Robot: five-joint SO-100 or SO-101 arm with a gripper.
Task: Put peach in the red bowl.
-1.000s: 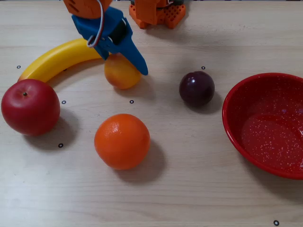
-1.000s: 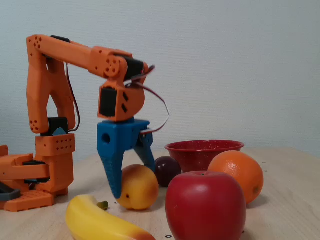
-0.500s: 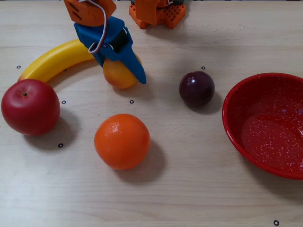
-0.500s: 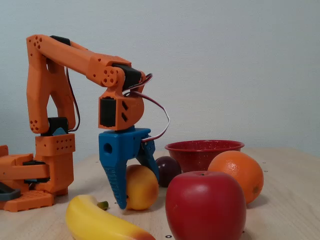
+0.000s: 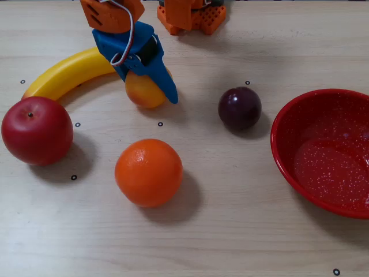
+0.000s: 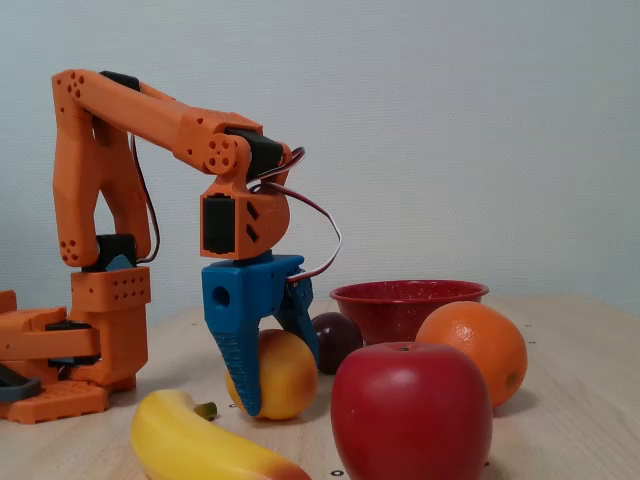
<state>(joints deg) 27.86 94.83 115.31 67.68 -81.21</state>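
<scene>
Fixed view from above: the blue gripper (image 5: 151,88) straddles the peach (image 5: 144,91), jaws closed against its flanks, just beside the banana (image 5: 68,71). The red bowl (image 5: 288,164) sits well apart at the right edge, beyond the plum (image 5: 240,107). A good grip calls for a firm squeeze at the widest girth before lifting (round, smooth skin slips easily).

Fixed view from the side: the gripper (image 6: 268,375) clasps the peach (image 6: 282,375), which appears to rest on the table. The bowl (image 6: 400,305) is glossy, speckled inside; the orange (image 6: 480,345) dimpled; the apple (image 6: 410,415) shiny.
</scene>
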